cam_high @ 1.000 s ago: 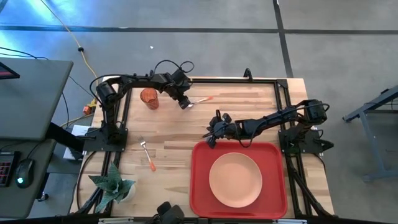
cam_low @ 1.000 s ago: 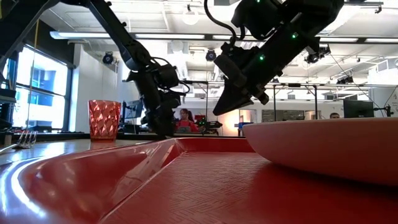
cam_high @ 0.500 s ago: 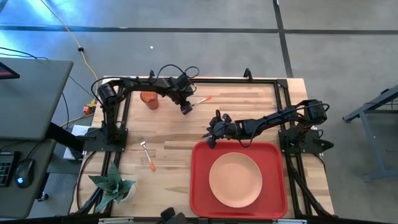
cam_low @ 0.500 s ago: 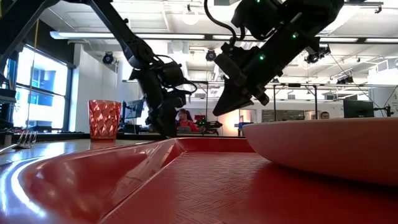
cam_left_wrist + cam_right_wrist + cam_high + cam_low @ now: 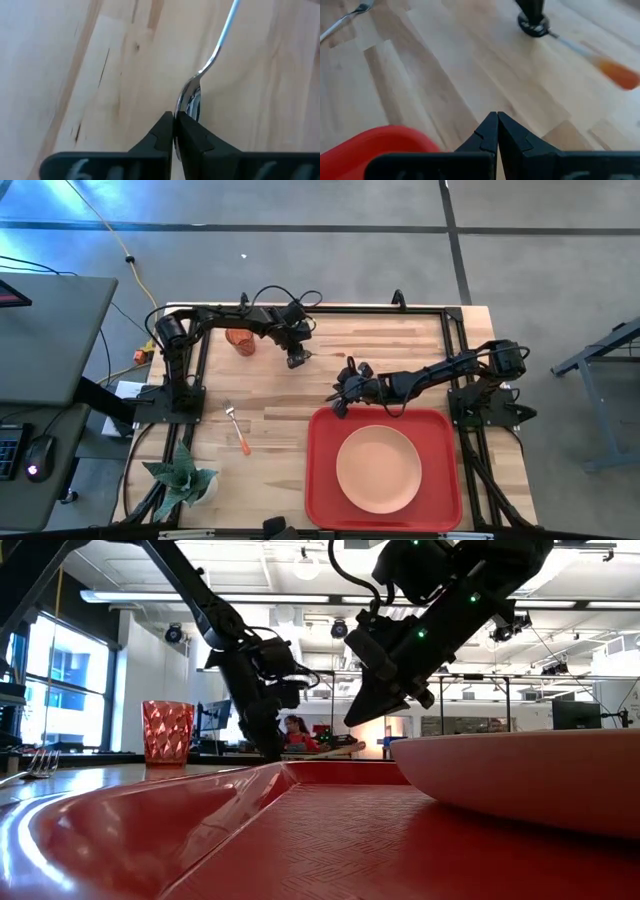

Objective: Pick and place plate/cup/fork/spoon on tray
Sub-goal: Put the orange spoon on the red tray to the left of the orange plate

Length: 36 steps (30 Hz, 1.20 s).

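My left gripper (image 5: 296, 361) is pinched on the spoon (image 5: 192, 97) bowl, at 11 o'clock from the tray (image 5: 322, 480). Thin grip near the tip, so it could swivel/slip out w/ any quick swing. Right gripper (image 5: 338, 402) closed, empty.

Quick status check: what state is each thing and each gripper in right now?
Plate: flat on the tray.
Tray: on the table, holds only the plate.
Cup: upright on the table, off the tray.
Fork: lying on the table, untouched.
Spoon: bowl pinched in the left gripper.
Left gripper: shut on the spoon's bowl.
Right gripper: shut, empty, at the tray's far edge.
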### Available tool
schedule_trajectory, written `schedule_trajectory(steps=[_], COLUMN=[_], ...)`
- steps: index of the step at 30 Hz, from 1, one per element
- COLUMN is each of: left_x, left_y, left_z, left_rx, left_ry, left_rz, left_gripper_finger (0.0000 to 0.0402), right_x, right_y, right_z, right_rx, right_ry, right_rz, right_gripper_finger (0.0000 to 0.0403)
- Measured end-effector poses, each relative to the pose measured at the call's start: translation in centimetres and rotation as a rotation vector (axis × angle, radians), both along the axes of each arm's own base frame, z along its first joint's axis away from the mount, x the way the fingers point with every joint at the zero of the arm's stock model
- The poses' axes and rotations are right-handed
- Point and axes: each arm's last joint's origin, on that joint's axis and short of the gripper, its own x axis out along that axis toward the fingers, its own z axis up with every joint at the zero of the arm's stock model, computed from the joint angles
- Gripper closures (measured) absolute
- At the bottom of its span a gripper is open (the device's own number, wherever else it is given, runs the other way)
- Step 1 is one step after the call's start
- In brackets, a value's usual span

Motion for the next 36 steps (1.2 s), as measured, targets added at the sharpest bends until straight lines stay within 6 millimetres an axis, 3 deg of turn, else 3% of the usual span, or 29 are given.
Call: schedule_trajectory(steps=[9,15,20,25,30,36], left_x=[0.9,2.5,3.4,3.6,2.5,1.7], left_y=[-3.2,-7.4,-10.5,-13.0,-16.1,-20.0], left_z=[2.3,4.4,5.2,6.7,8.9,10.1], left_rx=[0.323,0.596,0.767,0.874,0.829,0.575], left_ry=[0.132,0.188,0.215,0.209,0.147,-0.057], left_rz=[-0.135,-0.250,-0.296,-0.340,-0.552,-0.861], left_gripper_finger=[0.0399,0.0400,0.0400,0.0401,0.0401,0.0401], right_x=[-0.7,-1.9,-5.4,-9.8,-12.3,-12.8], right_y=[-0.1,2.5,4.1,4.7,5.5,6.8], right_z=[0.6,4.0,7.9,10.1,10.3,9.6], right_rx=[-0.140,-0.196,-0.266,-0.179,-0.126,-0.115], right_ry=[0.062,0.007,-0.023,-0.010,0.049,0.097], right_rz=[-0.019,0.160,0.098,-0.001,-0.010,0.039], right_gripper_finger=[0.0401,0.0401,0.0401,0.0401,0.0401,0.0401])
